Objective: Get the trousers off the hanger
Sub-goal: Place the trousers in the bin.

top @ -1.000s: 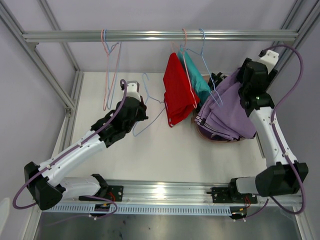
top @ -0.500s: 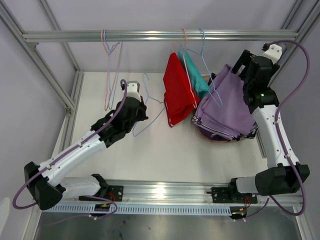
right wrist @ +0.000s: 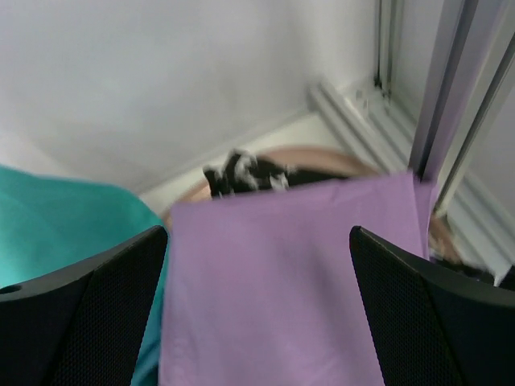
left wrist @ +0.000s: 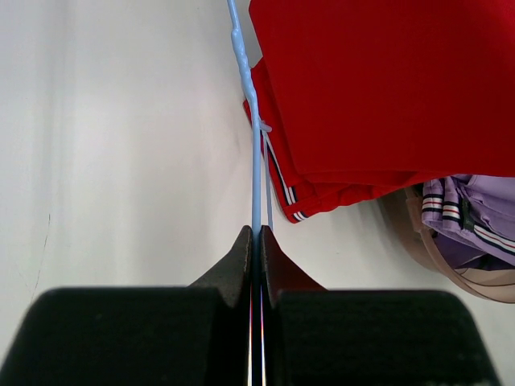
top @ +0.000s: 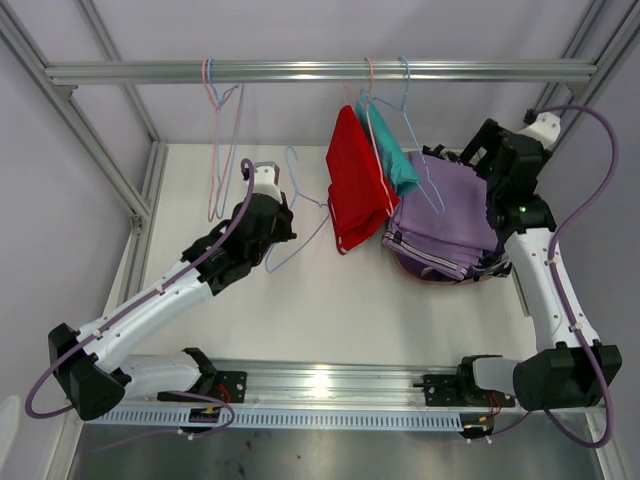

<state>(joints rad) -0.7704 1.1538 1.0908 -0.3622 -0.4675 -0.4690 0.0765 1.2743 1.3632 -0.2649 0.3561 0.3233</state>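
Plain red soft-cloth trousers [top: 358, 185]: folded flat and draped from thin wire hangers [top: 405, 90] hooked on the aluminium rail [top: 300, 72], above the far middle of the bench [top: 330, 310]. Dark-and-white striped hem at the bottom.
Plain teal cloth trousers [top: 397, 160]: hanging just to the right of the red ones and touching them, from the same hook cluster.
Plain lilac cloth trousers [top: 450, 215]: off the hanger, lying smooth and flat on top of a pile in a round tan basket [top: 432, 278] near the bench's right edge, in its far half.
Also in the basket: folded lilac cloth with dark-and-white striped edging [left wrist: 463, 217] under the top layer, and black cloth with white speckles [right wrist: 241, 171] showing at the far rim.
Right hand [right wrist: 257, 233]: fingers wide apart, nothing gripped, hovering over the far end of the lilac trousers.
Left hand [left wrist: 256, 241]: pinched together on a thin light-blue wire hanger [left wrist: 256, 153] with no cloth on it. The wire runs along the left edge of the red trousers; can't tell if it touches.
Pink and blue bare wire hangers [top: 220, 130] hang on the rail's left part, well apart from the garments.
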